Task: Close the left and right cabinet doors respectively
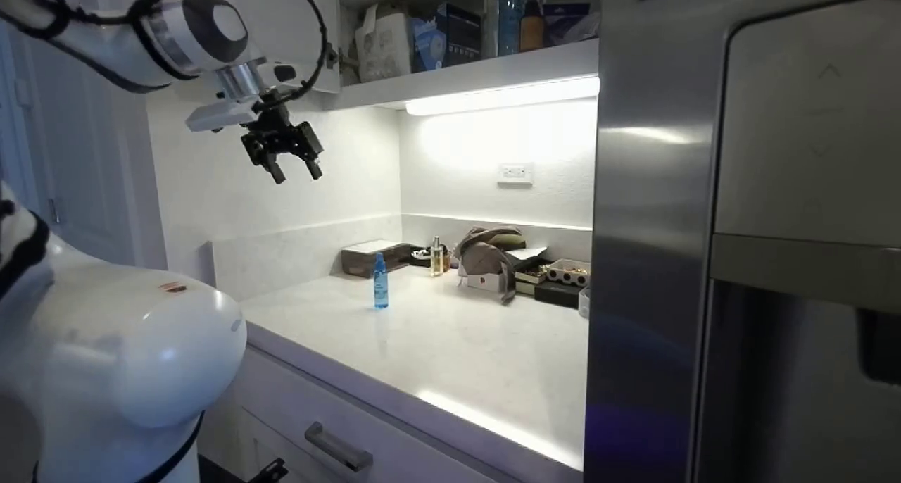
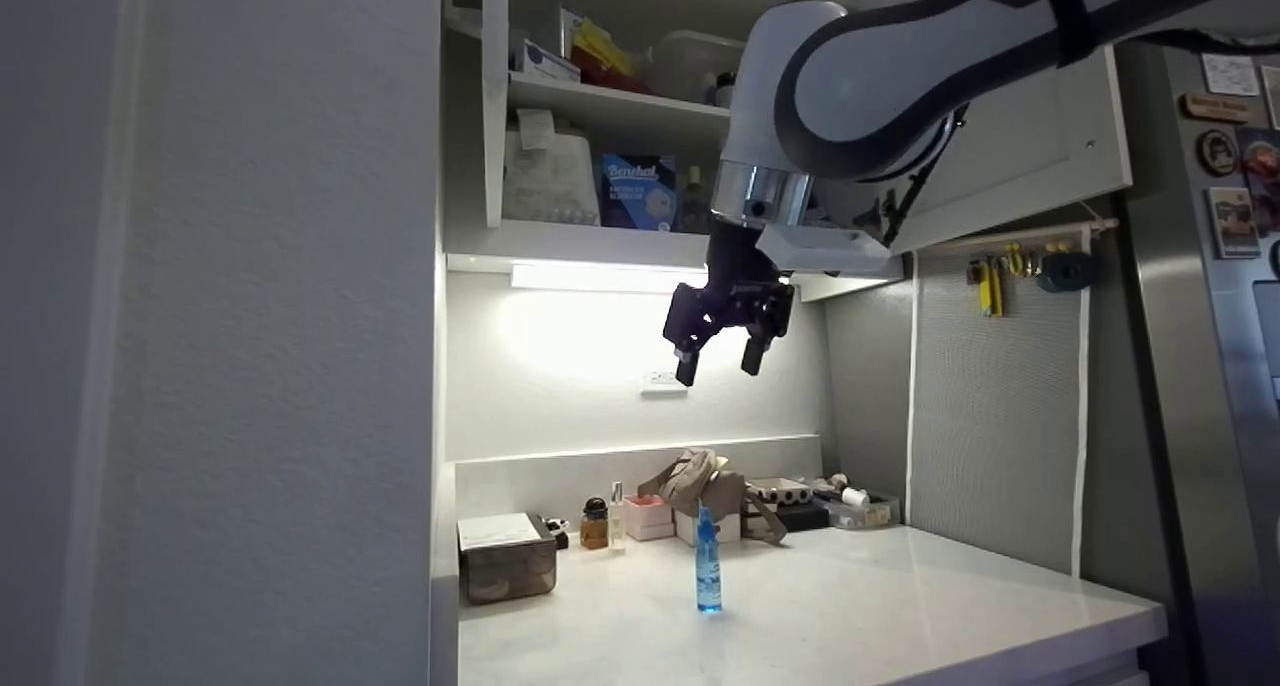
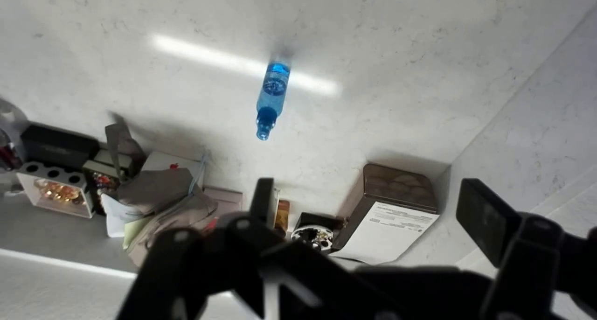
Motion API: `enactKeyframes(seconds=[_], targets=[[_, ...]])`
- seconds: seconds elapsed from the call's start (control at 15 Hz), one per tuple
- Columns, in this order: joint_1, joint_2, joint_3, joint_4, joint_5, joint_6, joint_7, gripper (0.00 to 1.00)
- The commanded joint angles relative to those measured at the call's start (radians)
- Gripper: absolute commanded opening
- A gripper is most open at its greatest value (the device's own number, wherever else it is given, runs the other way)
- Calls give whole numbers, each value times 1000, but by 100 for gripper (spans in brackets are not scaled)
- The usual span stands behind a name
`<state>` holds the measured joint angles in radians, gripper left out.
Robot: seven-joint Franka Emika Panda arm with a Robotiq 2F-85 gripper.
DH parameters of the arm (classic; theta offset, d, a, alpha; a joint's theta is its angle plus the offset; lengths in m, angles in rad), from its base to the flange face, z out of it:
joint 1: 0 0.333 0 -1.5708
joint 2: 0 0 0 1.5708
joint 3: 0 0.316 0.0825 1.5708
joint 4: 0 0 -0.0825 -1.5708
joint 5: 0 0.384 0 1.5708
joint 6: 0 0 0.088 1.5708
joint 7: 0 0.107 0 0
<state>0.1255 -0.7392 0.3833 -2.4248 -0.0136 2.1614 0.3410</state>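
Note:
The left cabinet door is a plain white panel that stands open. It shows behind the arm in an exterior view (image 1: pixel 285 22), and nearly edge-on in an exterior view (image 2: pixel 495 96). The right cabinet door (image 2: pixel 1040 136) stands swung open toward the fridge, partly hidden by the arm. My gripper is open and empty, fingers pointing down, in both exterior views (image 1: pixel 298 177) (image 2: pixel 719 371). It hangs above the counter, below the level of the cabinet shelf, apart from both doors. In the wrist view its fingers (image 3: pixel 368 203) are wide apart; neither door shows there.
A blue spray bottle (image 1: pixel 381 286) stands on the white counter (image 1: pixel 450 349). A brown box (image 2: pixel 508 571), a grey-brown bag (image 2: pixel 695 481) and small boxes line the back. The open cabinet shelf (image 2: pixel 620 101) holds packages. The steel fridge (image 1: pixel 651 208) stands beside the counter.

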Motion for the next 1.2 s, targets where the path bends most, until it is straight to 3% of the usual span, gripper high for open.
enactKeyframes(seconds=[0.0, 0.47, 0.8, 1.13], targets=[[-13, -64, 76, 18, -75, -48, 91, 100], [-11, -191, 132, 55, -129, -107, 139, 100], [2, -257, 119, 66, -110, -88, 102, 100], [29, -245, 87, 120, -102, -65, 14, 100]])
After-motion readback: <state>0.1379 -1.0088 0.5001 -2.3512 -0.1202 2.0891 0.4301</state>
